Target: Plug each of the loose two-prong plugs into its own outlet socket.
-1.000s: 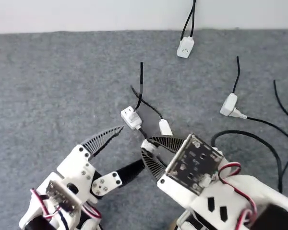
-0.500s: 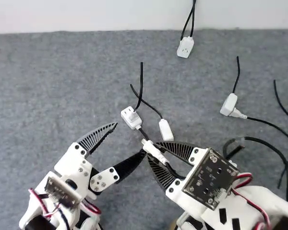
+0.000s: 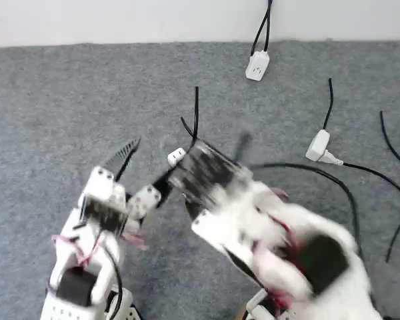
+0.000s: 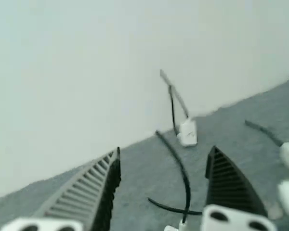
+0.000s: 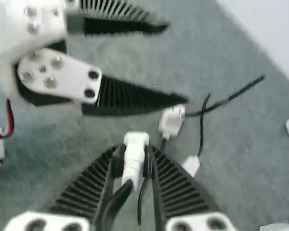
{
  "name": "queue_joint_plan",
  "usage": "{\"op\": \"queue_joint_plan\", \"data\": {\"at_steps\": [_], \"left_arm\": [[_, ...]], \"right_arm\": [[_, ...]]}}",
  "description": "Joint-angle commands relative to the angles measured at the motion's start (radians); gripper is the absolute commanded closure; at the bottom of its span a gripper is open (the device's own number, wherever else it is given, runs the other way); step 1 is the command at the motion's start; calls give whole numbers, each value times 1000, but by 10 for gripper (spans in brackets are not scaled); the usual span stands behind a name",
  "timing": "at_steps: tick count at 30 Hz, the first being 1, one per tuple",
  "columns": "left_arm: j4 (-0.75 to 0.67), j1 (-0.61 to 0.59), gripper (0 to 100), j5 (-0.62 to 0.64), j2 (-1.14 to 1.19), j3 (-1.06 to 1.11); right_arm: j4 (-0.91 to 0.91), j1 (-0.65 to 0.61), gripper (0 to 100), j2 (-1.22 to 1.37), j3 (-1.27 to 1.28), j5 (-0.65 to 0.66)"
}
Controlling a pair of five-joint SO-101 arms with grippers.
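Since a second ago your right arm has dipped and turned a little near the middle of the counter [image 3: 53,100], where it is blurred with speed in the high view. Your left arm has pushed ahead toward the far edge. The right pincer [image 5: 135,147] is clamped on a white two-prong plug [image 5: 133,166]. The plug lies lengthwise between the ribbed fingers, its front end poking out past their tips and its black cord [image 5: 113,202] trailing back between them. The left pincer [image 3: 153,160] stands wide apart with nothing in it, near the middle of the counter, close beside the right arm. The tip of one of its fingers lies just beside a small white connector [image 5: 171,120]. That connector sits just ahead of the held plug, not touching it, with a thin black lead running off toward the far edge. A second white piece [image 5: 190,165] lies near it on the grey surface. A white outlet socket [image 3: 257,65] rests at the far edge, its black leads rising along the wall. Another white connector block [image 3: 318,145] lies toward the right edge, well apart from both pincers, with black cords leaving it.
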Motion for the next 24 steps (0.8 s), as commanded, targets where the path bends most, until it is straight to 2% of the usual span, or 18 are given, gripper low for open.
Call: {"op": "queue_joint_plan", "data": {"at_steps": [1, 6, 10, 17, 24], "left_arm": [[-181, -110, 729, -6, 397, -111], [-298, -190, 731, -6, 799, -251], [-307, -262, 731, 31, 997, -377], [-305, -319, 731, 71, 1185, -495], [-310, -322, 731, 71, 1270, -535]], "right_arm": [[-65, 73, 991, 110, -9, 101], [-113, 223, 991, 189, -9, 183], [-127, 312, 991, 232, -8, 272], [-125, 398, 991, 398, 0, 531], [-128, 395, 991, 630, -8, 786]]}}
